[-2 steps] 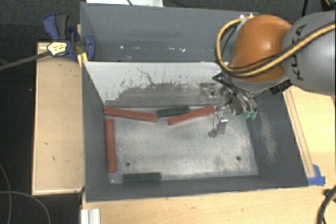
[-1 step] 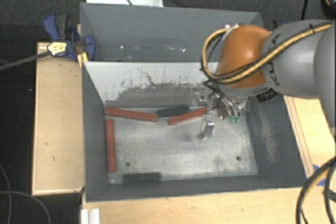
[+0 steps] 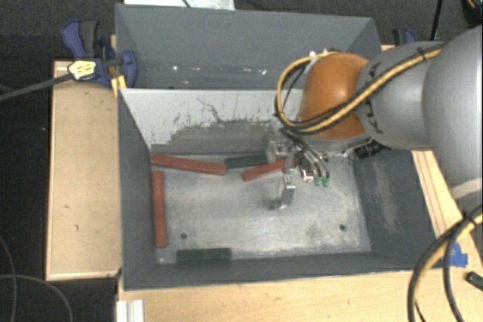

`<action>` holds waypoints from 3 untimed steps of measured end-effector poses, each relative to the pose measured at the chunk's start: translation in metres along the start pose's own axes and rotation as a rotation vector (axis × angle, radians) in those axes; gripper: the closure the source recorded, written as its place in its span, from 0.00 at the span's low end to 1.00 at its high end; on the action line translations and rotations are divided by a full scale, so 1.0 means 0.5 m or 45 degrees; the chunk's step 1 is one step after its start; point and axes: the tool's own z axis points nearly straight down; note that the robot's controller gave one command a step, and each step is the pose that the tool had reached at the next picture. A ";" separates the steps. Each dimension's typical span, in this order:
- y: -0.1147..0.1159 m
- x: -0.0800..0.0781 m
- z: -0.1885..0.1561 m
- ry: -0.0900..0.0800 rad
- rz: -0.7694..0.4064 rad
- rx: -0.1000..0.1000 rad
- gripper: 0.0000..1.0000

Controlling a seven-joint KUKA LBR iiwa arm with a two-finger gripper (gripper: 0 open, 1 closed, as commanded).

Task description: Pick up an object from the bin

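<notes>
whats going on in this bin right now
A robot arm reaches into the grey metal bin from the right, with its gripper low over the middle of the floor. Nearest to it is a short red-brown stick, just up and to the left, with a dark green stick beside that. A longer red-brown stick, an upright one by the left wall and a dark green bar at the front lie apart. Whether anything is gripped cannot be told.

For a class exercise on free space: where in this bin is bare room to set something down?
Bare floor: the middle, between the left red stick, the long red stick behind, the dark bar in front and the gripper; also the front right corner. Crowded: the back, where a short red stick and green stick lie by the gripper.
</notes>
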 end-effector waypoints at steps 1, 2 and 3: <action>-0.001 -0.007 -0.011 -0.015 0.000 0.000 1.00; -0.001 0.000 -0.004 0.001 -0.001 0.001 0.00; 0.029 0.084 -0.128 -0.004 -0.060 0.000 0.00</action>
